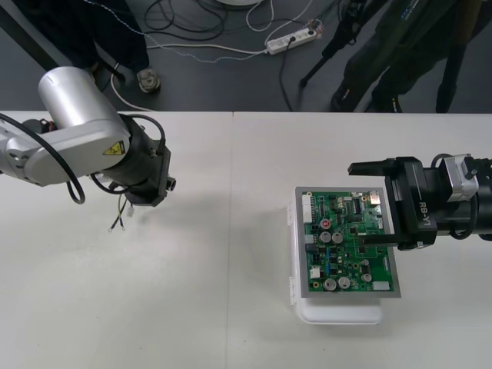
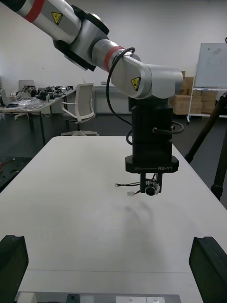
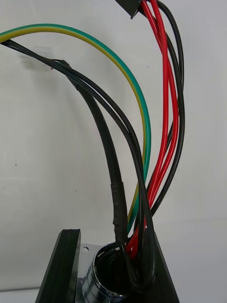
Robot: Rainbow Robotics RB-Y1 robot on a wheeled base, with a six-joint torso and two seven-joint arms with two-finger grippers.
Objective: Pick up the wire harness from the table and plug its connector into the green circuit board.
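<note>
Left claw (image 1: 144, 198) clamped on harness (image 1: 120, 215) above table (image 1: 231, 307), right claw (image 1: 374, 204) apart at green board (image 1: 338, 257)

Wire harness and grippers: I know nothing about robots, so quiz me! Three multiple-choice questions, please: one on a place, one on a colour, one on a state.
1. Where is the green circuit board?
A) on the floor
B) on the table, at the right gripper
C) lifted in the air

2. What colours are the wires of the wire harness?
A) red, black, green
B) blue and white
C) all orange

3. What is the left gripper doing?
A) standing open and empty
B) lying flat on the table
C) shut on the wire harness, above the table

Answers:
1 B, it sits on its white base beside the right gripper.
2 A, the left wrist view shows those three colours.
3 C, its fingers clamp the metal socket, with the wires dangling.
</note>
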